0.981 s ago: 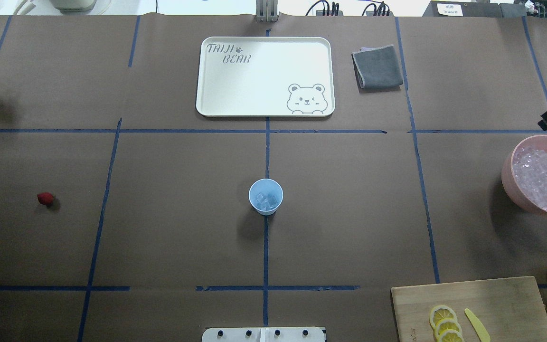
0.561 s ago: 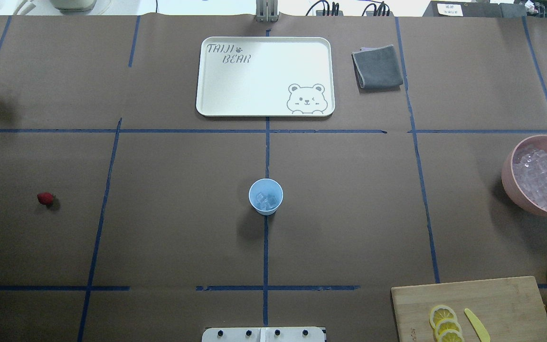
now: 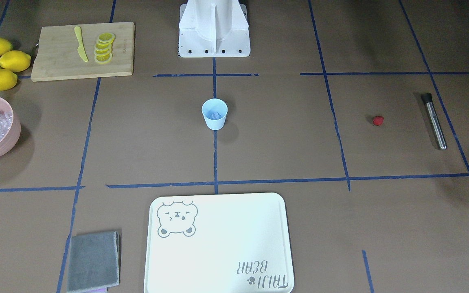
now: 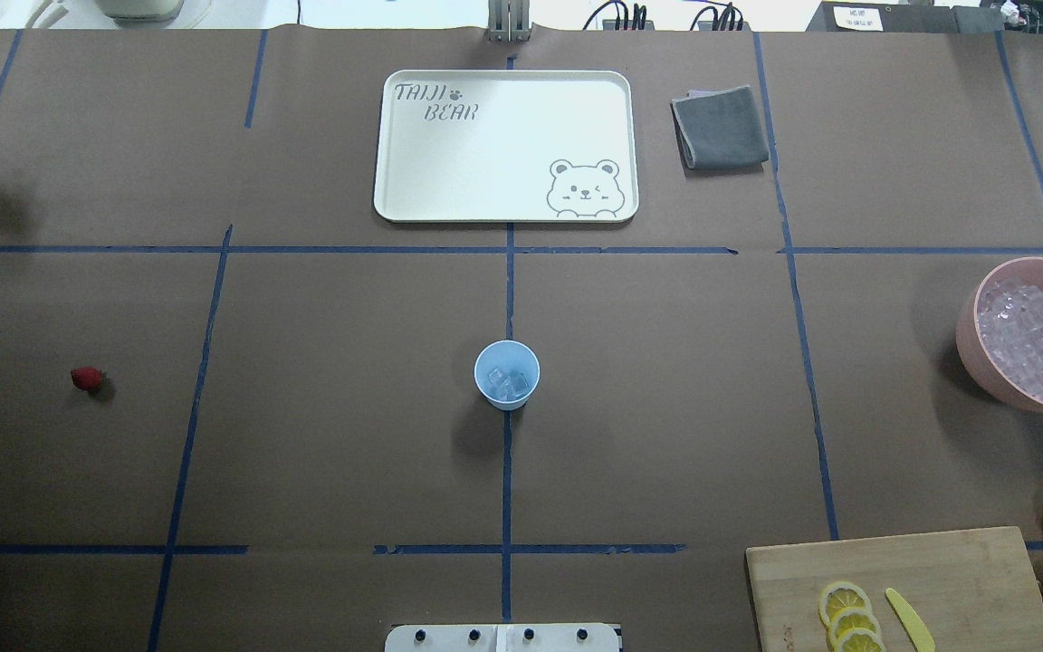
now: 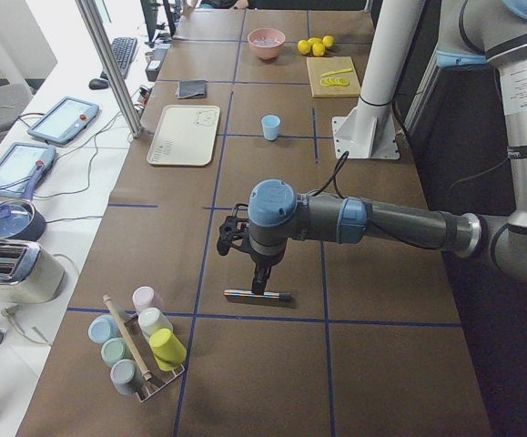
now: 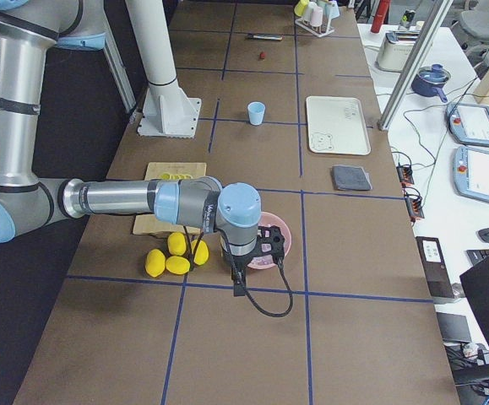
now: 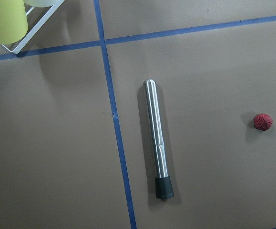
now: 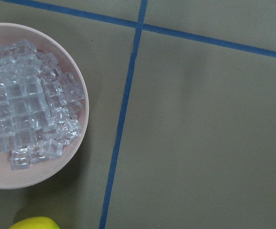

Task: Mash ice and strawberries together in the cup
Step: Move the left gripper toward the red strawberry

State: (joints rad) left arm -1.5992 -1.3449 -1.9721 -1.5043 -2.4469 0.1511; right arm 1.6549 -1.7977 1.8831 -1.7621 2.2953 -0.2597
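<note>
A small light blue plastic cup (image 3: 215, 122), smooth-walled and tapering to its base, is seen upright at the middle of the desk (image 4: 349, 407), which is covered in matt brown paper crossed by blue tape lines. A few clear, glassy cubes of ice (image 4: 509, 384) are held in its bottom. The strawberry (image 4: 86, 378), a small roundish red berry with a pitted skin, is found lying on the paper well apart from the cup, towards the robot's left. Near it a slender polished steel rod (image 7: 158, 138) with a black end cap is laid flat. A wide pink bowl (image 4: 970, 337) heaped with more cubes is set far to the right. The left hand (image 5: 233, 235) is hung above the rod and the right hand (image 6: 274, 242) above bare paper to the right of the bowl. Both are fully opened, and nothing is held in either.
</note>
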